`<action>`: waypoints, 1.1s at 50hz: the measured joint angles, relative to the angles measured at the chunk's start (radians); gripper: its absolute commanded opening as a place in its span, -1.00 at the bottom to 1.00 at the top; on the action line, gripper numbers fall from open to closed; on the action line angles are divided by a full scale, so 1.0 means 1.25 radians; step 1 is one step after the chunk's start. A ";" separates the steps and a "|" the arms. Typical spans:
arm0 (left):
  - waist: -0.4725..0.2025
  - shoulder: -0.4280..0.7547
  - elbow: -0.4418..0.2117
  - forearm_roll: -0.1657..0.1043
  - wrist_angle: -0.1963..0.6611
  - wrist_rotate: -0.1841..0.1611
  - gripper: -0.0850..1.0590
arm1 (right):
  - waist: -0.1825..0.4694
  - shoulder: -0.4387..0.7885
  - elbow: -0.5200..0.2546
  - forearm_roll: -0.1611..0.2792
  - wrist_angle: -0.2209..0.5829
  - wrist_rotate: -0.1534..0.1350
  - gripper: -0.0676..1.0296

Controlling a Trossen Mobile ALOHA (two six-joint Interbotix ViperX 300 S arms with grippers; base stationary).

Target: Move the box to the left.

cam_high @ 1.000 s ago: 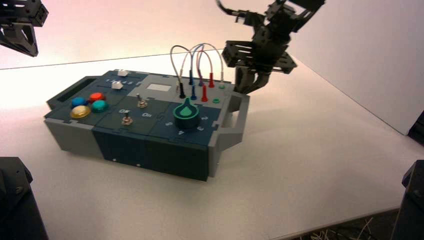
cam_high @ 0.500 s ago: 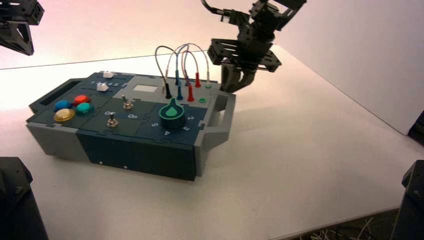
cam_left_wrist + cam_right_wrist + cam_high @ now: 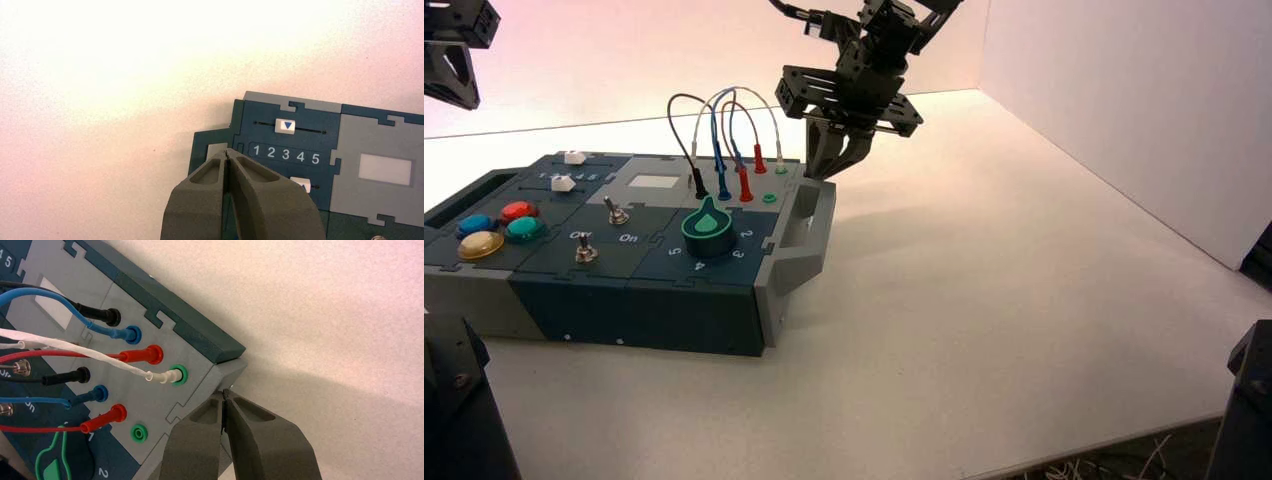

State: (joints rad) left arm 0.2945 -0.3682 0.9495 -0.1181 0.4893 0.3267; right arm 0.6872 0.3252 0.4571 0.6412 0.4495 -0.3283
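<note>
1. Box (image 3: 604, 255), flat, dark-blue and grey, sits on the white surface (image 3: 1024, 300) at its left side in the high view, its left end running out past that view's edge.
2. Right claw (image 3: 829, 165) is down at the far right corner of the box, beside the grey end handle (image 3: 809, 225); its fingers are pressed together, with the tips at the grey corner in the right wrist view (image 3: 226, 395).
3. Left claw (image 3: 228, 154) is raised above the far left part of the box, pressed together and pinching nothing; in the high view it shows only at the upper left corner (image 3: 449, 65).
4. Panel top carries a green dial (image 3: 708, 226) near the right end, two toggle switches (image 3: 614, 212) in the middle, and coloured push buttons (image 3: 499, 225) at the left.
5. Looped jumper wires (image 3: 719, 120) arch up from plugs at the far right of the panel, just beside the right claw.
6. Two white sliders (image 3: 285, 126) lie either side of a row lettered 1 2 3 4 5; the fully visible one stands above the 3.
</note>
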 measured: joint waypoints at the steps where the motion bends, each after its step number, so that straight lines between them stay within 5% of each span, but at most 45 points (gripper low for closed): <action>1: 0.000 0.000 -0.001 0.000 0.000 -0.001 -0.91 | 0.000 0.000 0.000 0.000 0.000 0.000 -0.92; 13: 0.007 -0.004 0.000 0.000 0.000 0.000 -0.91 | 0.001 0.011 -0.026 0.000 0.021 -0.001 -0.92; 33: 0.018 -0.010 0.000 -0.002 0.001 0.000 -0.91 | 0.044 0.086 -0.161 0.000 0.085 -0.002 -0.92; 55: 0.020 -0.010 0.000 -0.002 0.001 0.000 -0.91 | 0.054 0.110 -0.202 0.005 0.108 -0.009 -0.92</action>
State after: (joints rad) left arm 0.3191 -0.3804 0.9495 -0.1212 0.4909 0.3267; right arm 0.7547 0.4633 0.2040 0.6473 0.5844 -0.3390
